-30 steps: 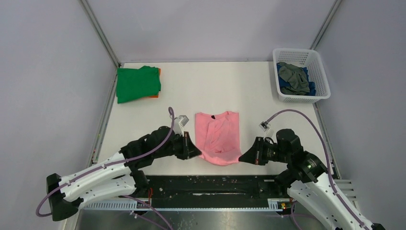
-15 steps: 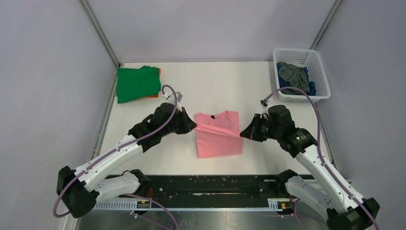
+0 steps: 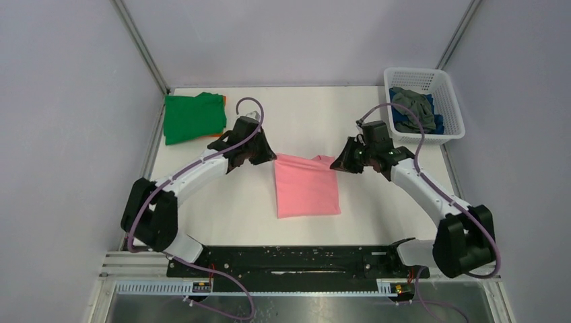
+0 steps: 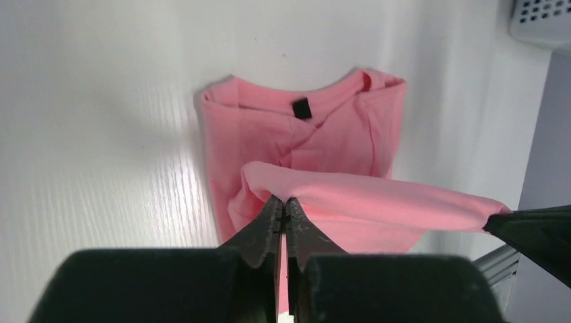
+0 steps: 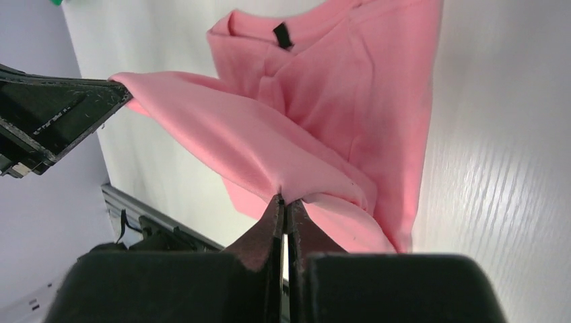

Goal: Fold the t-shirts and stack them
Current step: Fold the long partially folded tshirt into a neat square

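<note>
Left claw (image 3: pixel 271 159) sits pinched shut on one corner of the pink t-shirt (image 3: pixel 306 194). In the left wrist view we see its two fingers pressed together with only a thin fold of cloth between them. Our right claw (image 3: pixel 339 165) does the same at the opposite corner, its fingers closed tight on the pink edge. Between the two claws the gripped edge stretches as a taut band, raised above the rest of the shirt. Beyond that band, both wrist views show the collar and its small black label (image 4: pixel 301 108) lying flat on the white counter (image 3: pixel 296 111).

From above, we see the pink shirt as a neat rectangle in the middle of the frame. The claws meet it at its upper left and upper right corners — the collar end.

In the upper left of the frame a folded green t-shirt (image 3: pixel 194 118) lies on the counter, and a sliver of an orange t-shirt (image 3: pixel 217 135) peeks out from under it. In the upper right stands a white lattice basket (image 3: pixel 431 138) holding a crumpled grey t-shirt (image 3: pixel 412 108) on top of a blue t-shirt (image 3: pixel 438 125). Both the folded pile and the basket are well apart from the pink shirt.
</note>
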Motion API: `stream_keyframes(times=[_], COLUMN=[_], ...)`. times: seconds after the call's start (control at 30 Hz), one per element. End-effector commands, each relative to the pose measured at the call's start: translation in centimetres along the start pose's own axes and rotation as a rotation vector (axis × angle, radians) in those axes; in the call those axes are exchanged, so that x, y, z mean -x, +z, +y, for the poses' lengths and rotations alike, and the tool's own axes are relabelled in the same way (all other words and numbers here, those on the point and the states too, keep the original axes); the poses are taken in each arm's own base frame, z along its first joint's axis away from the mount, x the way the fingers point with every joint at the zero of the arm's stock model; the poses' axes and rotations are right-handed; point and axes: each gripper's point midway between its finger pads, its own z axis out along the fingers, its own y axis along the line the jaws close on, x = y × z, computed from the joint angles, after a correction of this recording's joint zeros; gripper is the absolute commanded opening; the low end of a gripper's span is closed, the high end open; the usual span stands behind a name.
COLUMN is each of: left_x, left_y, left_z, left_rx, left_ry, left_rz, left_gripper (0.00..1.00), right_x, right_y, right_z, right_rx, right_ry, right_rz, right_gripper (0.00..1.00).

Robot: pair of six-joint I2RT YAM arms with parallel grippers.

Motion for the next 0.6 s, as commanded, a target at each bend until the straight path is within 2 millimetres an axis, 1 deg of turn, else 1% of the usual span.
stream_keyframes(times=[0.0,0.13,0.2,0.23,0.27,0.3,0.33,0.37,0.4,0.43,0.5,0.57], left_x=[3.2,3.7,3.9,4.1,4.1,4.1,4.2,4.3,4.6,4.9,5.2,4.7], left_y=[2.4,4.9,6.1,6.7,7.3,7.9,8.2,8.4,8.3,8.1,7.2,6.4], left_z=[-0.3,0.8,1.5,1.8,2.0,2.2,2.0,1.9,1.7,1.5,1.1,1.0], left_rx=[-0.028,-0.023,0.002,0.010,0.016,0.012,0.001,-0.009,-0.016,-0.020,-0.034,-0.052], left_ry=[-0.019,-0.045,-0.052,-0.053,-0.054,-0.051,-0.049,-0.045,-0.041,-0.039,-0.029,-0.026], left_rz=[-0.013,0.023,0.034,0.033,0.036,0.045,0.051,0.054,0.051,0.044,0.028,0.026], left_gripper=[0.00,0.00,0.07,0.07,0.10,0.16,0.26,0.49,0.59,0.66,0.76,0.84], right_x=[3.5,4.9,5.8,6.4,6.8,7.2,7.6,8.1,8.5,8.7,8.9,8.5], right_y=[2.0,4.7,6.1,6.7,7.3,8.2,8.6,9.0,9.2,9.2,8.5,7.5], right_z=[0.6,-1.0,-1.7,-1.9,-2.2,-2.7,-2.7,-2.7,-2.5,-2.2,-1.5,-1.0], right_rx=[0.018,-0.033,-0.053,-0.057,-0.067,-0.078,-0.076,-0.072,-0.069,-0.061,-0.035,-0.010], right_ry=[-0.001,0.027,0.043,0.044,0.047,0.054,0.052,0.045,0.040,0.028,0.005,-0.010], right_rz=[-0.045,-0.040,-0.042,-0.046,-0.050,-0.045,-0.047,-0.049,-0.049,-0.048,-0.051,-0.072], right_gripper=[0.00,0.00,0.00,0.02,0.07,0.21,0.42,0.91,0.97,0.99,0.99,1.00])
